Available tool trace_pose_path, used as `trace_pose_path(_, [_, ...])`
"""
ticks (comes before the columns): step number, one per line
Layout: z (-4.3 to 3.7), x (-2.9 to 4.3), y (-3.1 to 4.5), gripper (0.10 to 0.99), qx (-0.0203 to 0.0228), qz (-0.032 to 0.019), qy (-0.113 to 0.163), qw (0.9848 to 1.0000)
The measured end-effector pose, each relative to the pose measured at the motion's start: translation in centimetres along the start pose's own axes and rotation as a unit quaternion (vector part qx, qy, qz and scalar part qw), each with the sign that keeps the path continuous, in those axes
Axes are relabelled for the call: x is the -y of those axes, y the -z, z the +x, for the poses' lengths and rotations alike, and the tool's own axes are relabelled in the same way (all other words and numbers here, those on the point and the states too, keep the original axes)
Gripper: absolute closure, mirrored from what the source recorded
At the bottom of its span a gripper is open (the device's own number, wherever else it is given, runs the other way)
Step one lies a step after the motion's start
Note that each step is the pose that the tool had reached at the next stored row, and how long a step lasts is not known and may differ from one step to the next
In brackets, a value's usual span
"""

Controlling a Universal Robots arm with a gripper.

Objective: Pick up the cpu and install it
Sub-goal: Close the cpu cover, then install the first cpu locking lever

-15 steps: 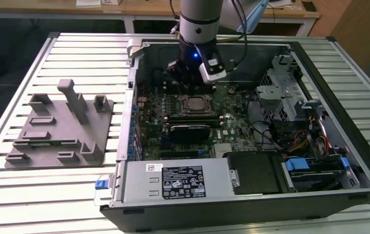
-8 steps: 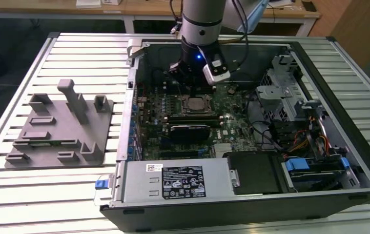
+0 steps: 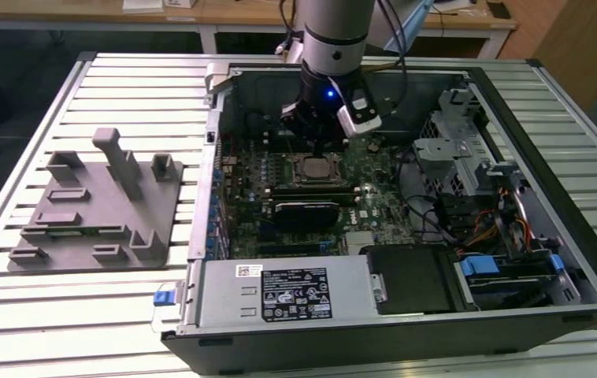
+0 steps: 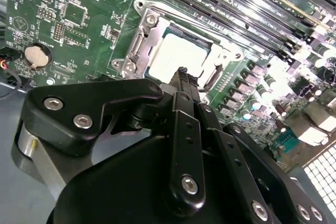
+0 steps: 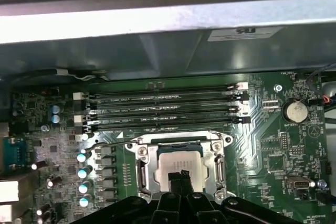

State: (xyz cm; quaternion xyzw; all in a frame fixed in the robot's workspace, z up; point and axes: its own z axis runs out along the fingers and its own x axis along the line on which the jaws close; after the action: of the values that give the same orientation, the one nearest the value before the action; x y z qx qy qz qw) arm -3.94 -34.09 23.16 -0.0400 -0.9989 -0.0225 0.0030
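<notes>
Second wrist view: pincer (image 4: 182, 73) closed, empty, over socketed cpu (image 4: 177, 53); exterior view adds fixture (image 3: 94, 213).

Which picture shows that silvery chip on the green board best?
The second wrist view: the cpu sits large in its socket frame, one edge hidden by the gripper. The first wrist view shows it smaller, partly behind the gripper. The exterior view shows it tiny beneath the arm.
</notes>
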Motion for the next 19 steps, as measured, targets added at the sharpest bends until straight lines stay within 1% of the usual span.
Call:
trace_pose_path(2, [-0.16, 0.06, -0.05, 0.980, -0.0001, -0.0002, 0.003, 1.0000])
trace_pose_path(8, [-0.24, 0.06, -0.07, 0.980, -0.0001, -0.0001, 0.003, 1.0000])
trace_pose_path(15, [-0.23, 0.03, 0.47, 0.980, -0.0001, 0.0000, 0.003, 1.0000])
trace_pose_path(19, [-0.23, 0.03, 0.49, 0.980, -0.0001, -0.0001, 0.003, 1.0000])
